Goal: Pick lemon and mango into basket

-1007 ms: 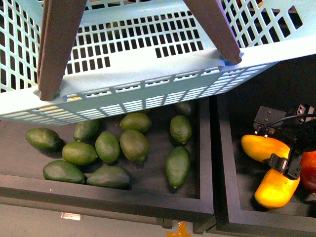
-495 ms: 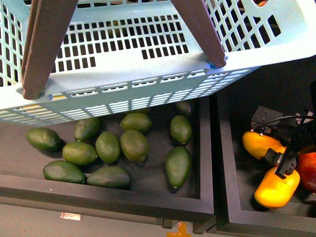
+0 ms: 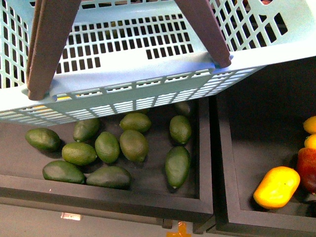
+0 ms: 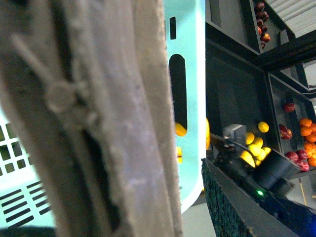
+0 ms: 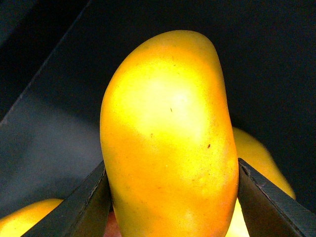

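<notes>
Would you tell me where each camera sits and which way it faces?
Front view: on the robot's body, looking down past the basket at the tray of green fruit; no arm shows.
Left wrist view: on the left arm, close against the basket's brown handle; the right gripper shows at the lower right.
Right wrist view: on the right arm, facing the mango clamped in the right gripper.
Front and left wrist views share the basket.

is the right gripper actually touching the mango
Touching. In the right wrist view the right gripper has both fingers pressed against opposite sides of the mango, with no gap showing on either side.
</notes>
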